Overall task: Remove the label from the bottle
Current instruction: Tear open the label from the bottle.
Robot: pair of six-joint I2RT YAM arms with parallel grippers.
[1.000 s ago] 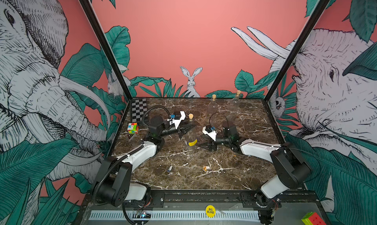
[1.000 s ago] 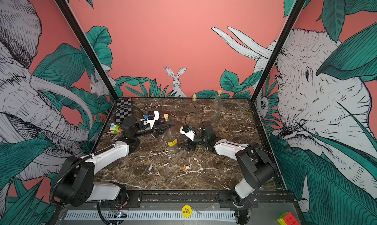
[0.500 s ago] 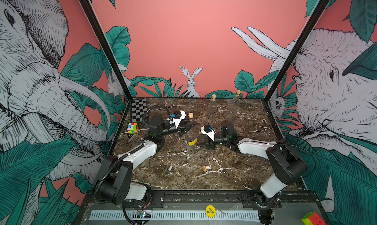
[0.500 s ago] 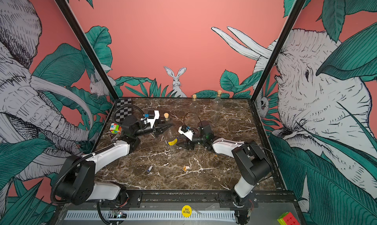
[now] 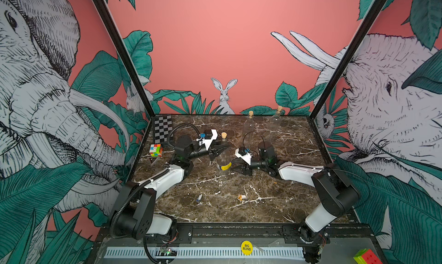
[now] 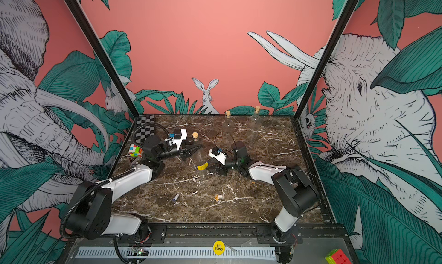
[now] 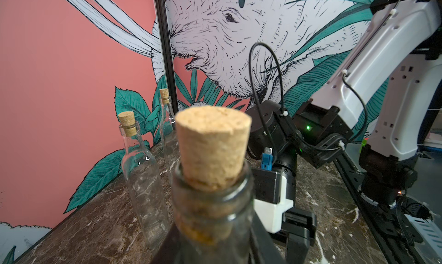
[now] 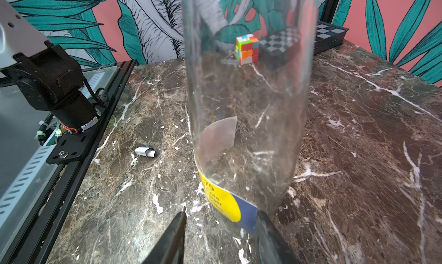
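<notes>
A clear glass bottle [image 5: 223,156] [image 6: 199,155] with a cork [image 7: 212,145] stands upright mid-table. A yellow and blue label [image 5: 226,166] [image 8: 224,203] wraps its base, and its blue edge stands off the glass. My left gripper [image 5: 221,148] [image 7: 212,246] is shut on the bottle's neck, with a dark finger on each side. My right gripper [image 5: 235,167] [image 8: 220,227] is low at the bottle's base with its jaws apart around the label. One fingertip [image 8: 263,224] touches the blue edge. A pale translucent patch [image 8: 218,136] clings higher up the glass.
Two empty corked bottles [image 5: 248,128] [image 5: 275,121] stand at the back. A Rubik's cube [image 5: 156,150] and a chessboard [image 5: 163,128] sit at the back left. Two rolled label scraps [image 5: 199,197] [image 5: 241,197] lie on the marble toward the front.
My right gripper has edged in toward the bottle's base and its jaws have narrowed. The left gripper and the bottle have stayed put.
</notes>
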